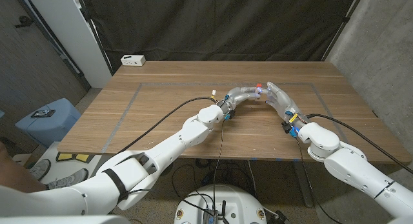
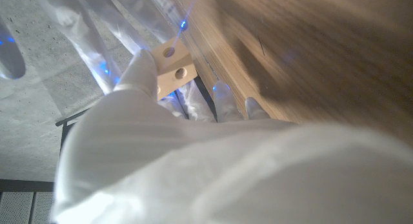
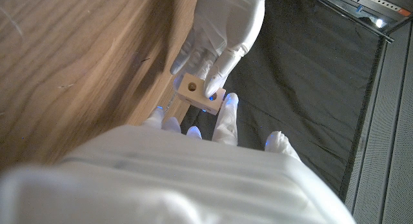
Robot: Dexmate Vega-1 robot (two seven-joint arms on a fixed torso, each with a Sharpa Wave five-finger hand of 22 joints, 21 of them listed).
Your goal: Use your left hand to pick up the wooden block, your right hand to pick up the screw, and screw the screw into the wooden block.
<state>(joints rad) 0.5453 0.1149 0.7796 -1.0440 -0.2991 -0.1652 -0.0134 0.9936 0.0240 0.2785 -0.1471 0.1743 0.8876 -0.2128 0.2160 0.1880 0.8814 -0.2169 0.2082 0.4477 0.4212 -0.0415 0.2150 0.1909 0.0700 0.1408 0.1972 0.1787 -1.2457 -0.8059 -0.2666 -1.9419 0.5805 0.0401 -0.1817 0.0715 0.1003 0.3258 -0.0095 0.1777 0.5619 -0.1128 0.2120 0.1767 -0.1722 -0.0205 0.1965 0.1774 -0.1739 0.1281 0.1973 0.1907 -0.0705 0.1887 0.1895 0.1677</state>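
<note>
With both arms reaching in from the near corners, I've got the two hands meeting over the middle of the tabltop, a little toward its far half. My left hand (image 1: 242, 95) has its fingers curled round the wooden block (image 3: 201, 93), which my right wrist view shows as a pale piece with a round hole in its face; the left wrist view shows two holes on it. My right hand (image 1: 279, 98) is held nearly level just beside the left one, fingertips (image 3: 227, 101) up against the block. Is it holding a screw? I cannot tell from here, the fingers hide whatever is between them, though the hand is almost fully open.

Room to move: bare wood lies wide on the left, right and far sides of the hands, and a faint taped rectangle (image 1: 139, 95) frames the work zone. The tabletop (image 1: 168, 75) edge on the near side runs close under my right wrist. A white power strip (image 1: 133, 59) sits at the far left corner, well apart. Black curtain (image 1: 219, 24) hangs behind, a concrete wall (image 1: 381, 50) rises on the right, and a blue stool (image 1: 48, 117) stands off the left edge.
</note>
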